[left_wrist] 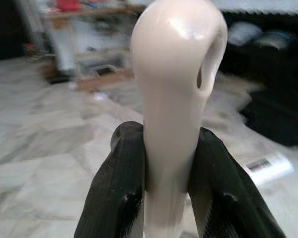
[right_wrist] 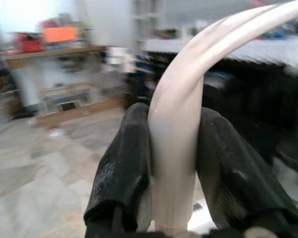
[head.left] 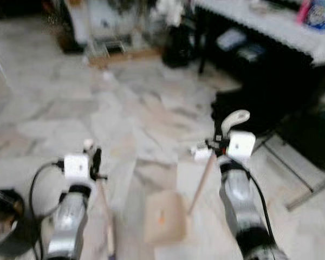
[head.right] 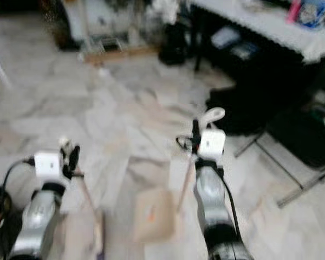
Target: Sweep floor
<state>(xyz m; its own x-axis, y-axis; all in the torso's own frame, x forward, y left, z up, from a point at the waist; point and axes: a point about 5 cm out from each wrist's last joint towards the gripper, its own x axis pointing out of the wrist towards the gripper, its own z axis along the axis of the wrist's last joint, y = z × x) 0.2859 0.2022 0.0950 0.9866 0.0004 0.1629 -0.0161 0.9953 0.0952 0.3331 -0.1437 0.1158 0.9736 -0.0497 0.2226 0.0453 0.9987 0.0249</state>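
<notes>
Two tools: one in each gripper, a broom on the left and a dustpan on the right, so both halves of a sweep are in hand at once.
Left gripper [left_wrist: 169, 188]: fingers clamped on the cream plastic cap of the broom handle [left_wrist: 176, 74], just below its hanging hole (a high grip, likely so the shaft can swing freely).
Broom: its wooden shaft [head.left: 105, 216] slants down from the left gripper toward the near floor; the head is too blurred to make out.
Dustpan [head.left: 163, 216]: beige pan resting flat on the marble floor [head.left: 70, 108], near and between the two arms, with a small orange speck in it.
Right gripper [right_wrist: 174, 183]: fingers closed on the curved cream grip of the dustpan handle [right_wrist: 188, 99]; its wooden pole [head.left: 202, 181] leans down and left to the pan, which keeps the pan's mouth low.
Debris: a small pale scrap [head.left: 106, 76] lies far on the floor, well apart from the pan.
Table [head.left: 271, 24]: far right, white cloth, dark clutter beneath.
Judgement: the robot appears to be sweeping toward the pan.
</notes>
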